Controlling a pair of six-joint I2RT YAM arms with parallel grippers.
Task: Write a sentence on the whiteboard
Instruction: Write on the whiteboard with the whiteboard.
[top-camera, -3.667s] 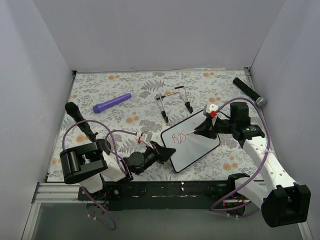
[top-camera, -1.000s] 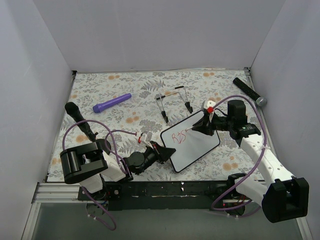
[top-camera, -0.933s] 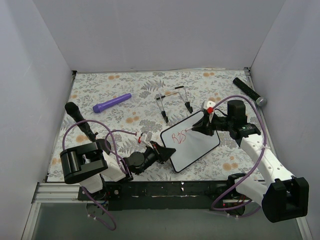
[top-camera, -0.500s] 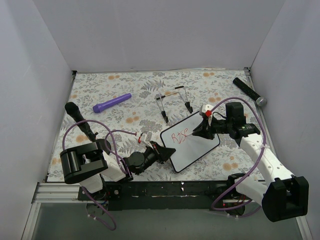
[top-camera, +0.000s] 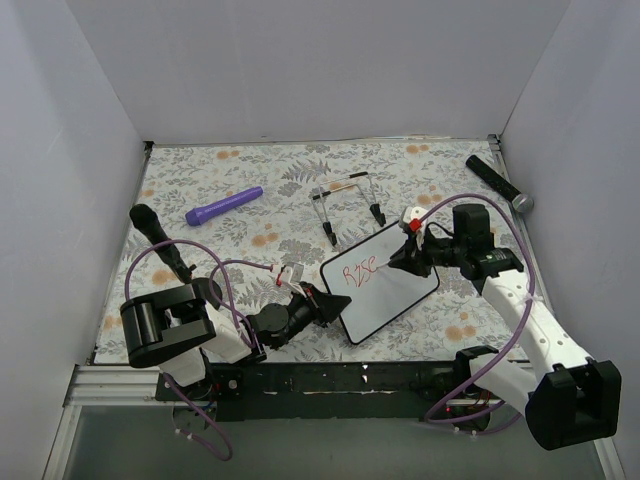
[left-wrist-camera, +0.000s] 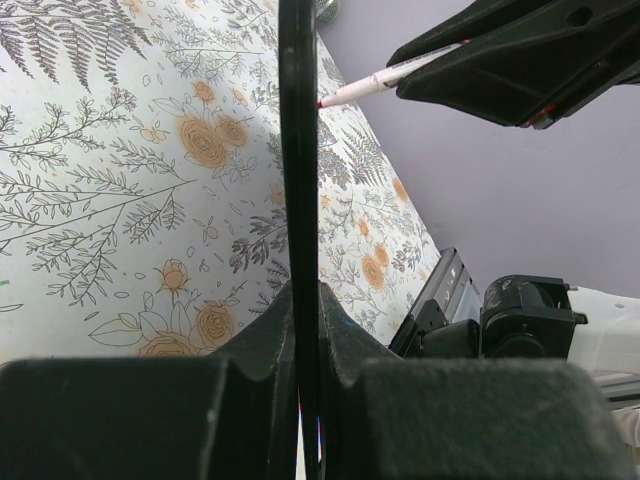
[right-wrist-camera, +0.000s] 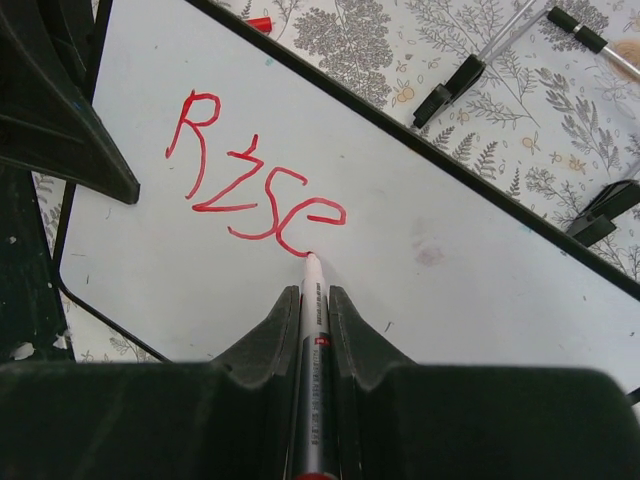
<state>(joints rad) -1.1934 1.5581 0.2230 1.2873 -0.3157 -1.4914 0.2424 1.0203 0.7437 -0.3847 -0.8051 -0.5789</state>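
Observation:
The whiteboard (top-camera: 390, 295) lies slanted on the floral table, seen edge-on as a black rim (left-wrist-camera: 297, 150) in the left wrist view. My left gripper (top-camera: 333, 305) is shut on its near left edge, fingers (left-wrist-camera: 345, 340) pinching the rim. The sentence (right-wrist-camera: 250, 170) stands as red letters reading "Rise" (top-camera: 358, 273). My right gripper (right-wrist-camera: 313, 295) is shut on a slim marker pen (right-wrist-camera: 312, 350). The pen's tip touches the whiteboard (right-wrist-camera: 480, 290) at the tail of the last letter. From above, my right gripper (top-camera: 400, 262) hovers over the board's upper right part.
A black wire stand (top-camera: 348, 205) sits just behind the board. A purple cylinder (top-camera: 224, 207) lies at back left, a black microphone (top-camera: 498, 183) at back right, another (top-camera: 160, 242) by the left arm. A small red cap (top-camera: 278, 281) rests near the left gripper.
The right gripper has drawn the pen through a small loop and shifted slightly right. A fourth letter now follows "Ris". The left gripper and board have not moved.

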